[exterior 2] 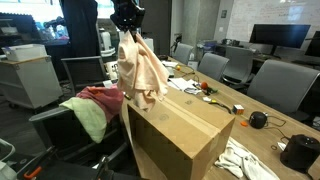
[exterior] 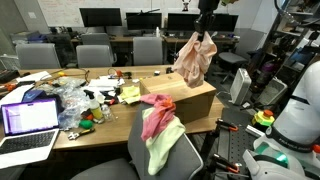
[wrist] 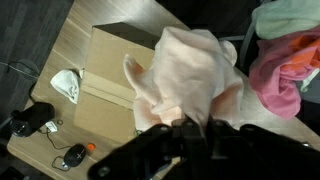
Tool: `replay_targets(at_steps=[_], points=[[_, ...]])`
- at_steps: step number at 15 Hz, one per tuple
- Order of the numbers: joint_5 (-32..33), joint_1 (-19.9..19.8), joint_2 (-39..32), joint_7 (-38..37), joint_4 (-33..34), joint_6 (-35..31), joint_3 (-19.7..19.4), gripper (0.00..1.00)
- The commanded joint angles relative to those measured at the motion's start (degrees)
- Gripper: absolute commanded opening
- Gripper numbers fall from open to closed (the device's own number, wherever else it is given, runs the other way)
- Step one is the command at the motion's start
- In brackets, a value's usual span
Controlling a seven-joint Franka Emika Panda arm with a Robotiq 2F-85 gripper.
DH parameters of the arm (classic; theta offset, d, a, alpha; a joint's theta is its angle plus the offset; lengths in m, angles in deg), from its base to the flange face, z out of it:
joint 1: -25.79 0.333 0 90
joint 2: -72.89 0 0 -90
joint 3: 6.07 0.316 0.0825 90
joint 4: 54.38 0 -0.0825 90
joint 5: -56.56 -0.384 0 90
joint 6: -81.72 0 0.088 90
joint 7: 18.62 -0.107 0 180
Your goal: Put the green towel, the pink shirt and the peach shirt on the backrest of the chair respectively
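Both exterior views show us the brown cardboard box (exterior: 188, 98) (exterior 2: 180, 135) on the wooden desk (exterior: 110, 72) from different sides; our wrist view looks down on it.

An office is shown under even overhead light. A cardboard box (exterior: 195, 100) is set on a long wooden surface (exterior: 110, 126). Beyond the box, grey square-backed chairs (exterior: 95, 55) are drawn up to the far edge, and behind them dark monitors (exterior: 100, 17) are lined along desks. Well to one side of the box, an open laptop (exterior: 28, 122) is seen amid clutter. Dark carpet (wrist: 30, 30) is visible beside the box.
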Motion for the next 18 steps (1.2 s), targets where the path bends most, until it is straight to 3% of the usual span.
replay_targets(at_steps=[1,7,18], points=[[2.8,2.0,4.1,-0.8,-1.2,2.6,1.9,0.02],[3.0,6.4,6.0,3.0,-0.5,6.4,3.9,0.02],[2.0,12.5,6.2,14.3,-0.3,7.7,3.4,0.02]])
